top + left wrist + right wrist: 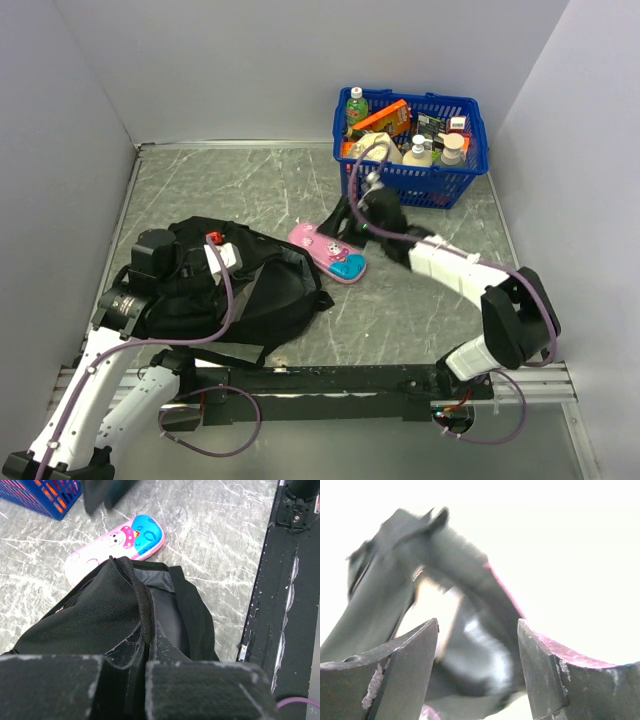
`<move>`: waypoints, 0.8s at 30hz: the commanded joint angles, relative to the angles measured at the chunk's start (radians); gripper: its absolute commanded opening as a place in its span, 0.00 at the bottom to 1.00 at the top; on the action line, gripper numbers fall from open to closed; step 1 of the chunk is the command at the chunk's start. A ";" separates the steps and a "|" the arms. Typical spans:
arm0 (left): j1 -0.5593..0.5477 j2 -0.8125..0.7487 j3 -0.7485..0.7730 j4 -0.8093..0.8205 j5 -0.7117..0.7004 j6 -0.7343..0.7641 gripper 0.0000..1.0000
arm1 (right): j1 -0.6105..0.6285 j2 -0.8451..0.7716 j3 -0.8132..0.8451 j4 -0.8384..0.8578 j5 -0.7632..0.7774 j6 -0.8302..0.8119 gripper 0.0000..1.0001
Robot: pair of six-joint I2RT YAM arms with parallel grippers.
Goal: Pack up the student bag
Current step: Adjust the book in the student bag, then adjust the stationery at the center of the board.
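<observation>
From above, the student bag (235,290) lies slumped at the near left of the counter (250,185). A pink-and-blue case (328,252) lies just beside it, the right pincer (338,222) is over the case's far end, and a blue basket (440,185) stands far right. The left wrist view shows the left pincer (140,670) pressed together on the bag's rim fabric. In the right wrist view, the right pincer's fingers (395,675) are spread, gripping nothing.

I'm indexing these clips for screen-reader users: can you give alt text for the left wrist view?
The left hand is shut on the rim of a black bag, its grey lining showing. Beyond it a pink and blue case lies on the grey table, with a corner of a blue basket at top left.
</observation>
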 commanded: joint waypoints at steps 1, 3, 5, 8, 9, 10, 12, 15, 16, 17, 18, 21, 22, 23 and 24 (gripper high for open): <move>-0.004 -0.007 0.005 0.050 0.045 -0.004 0.01 | -0.132 0.078 0.138 -0.247 -0.015 -0.225 0.73; -0.004 -0.002 0.014 0.049 0.044 -0.004 0.01 | -0.184 0.130 0.187 -0.281 -0.059 -0.239 0.73; -0.004 0.005 0.023 0.049 0.044 -0.005 0.01 | -0.204 0.196 0.212 -0.290 -0.091 -0.251 0.74; -0.004 0.008 0.032 0.044 0.042 -0.005 0.01 | -0.210 0.246 0.216 -0.275 -0.154 -0.271 0.74; -0.004 0.011 0.035 0.044 0.040 -0.004 0.01 | -0.210 0.259 0.218 -0.281 -0.162 -0.276 0.75; -0.004 0.010 0.037 0.043 0.040 -0.002 0.01 | -0.210 0.282 0.216 -0.283 -0.158 -0.278 0.75; -0.004 0.011 0.037 0.044 0.040 -0.005 0.01 | -0.212 0.295 0.203 -0.264 -0.145 -0.284 0.75; -0.004 0.010 0.040 0.049 0.042 -0.010 0.01 | -0.217 0.304 0.183 -0.232 -0.157 -0.276 0.75; -0.004 0.013 0.043 0.049 0.040 -0.013 0.01 | -0.217 0.304 0.174 -0.193 -0.192 -0.267 0.75; -0.004 0.016 0.045 0.050 0.044 -0.013 0.01 | -0.217 0.302 0.149 -0.175 -0.199 -0.264 0.75; -0.004 0.016 0.051 0.050 0.042 -0.013 0.01 | -0.213 0.296 0.134 -0.155 -0.211 -0.255 0.75; -0.004 0.021 0.058 0.050 0.039 -0.005 0.01 | -0.209 0.267 0.043 -0.047 -0.271 -0.206 0.76; -0.004 0.021 0.057 0.050 0.037 -0.001 0.01 | -0.197 0.257 -0.012 0.034 -0.309 -0.184 0.76; -0.004 0.021 0.055 0.050 0.037 -0.001 0.01 | -0.189 0.246 -0.035 0.053 -0.312 -0.173 0.76; -0.004 0.019 0.052 0.049 0.037 0.002 0.01 | -0.181 0.232 -0.053 0.064 -0.312 -0.152 0.76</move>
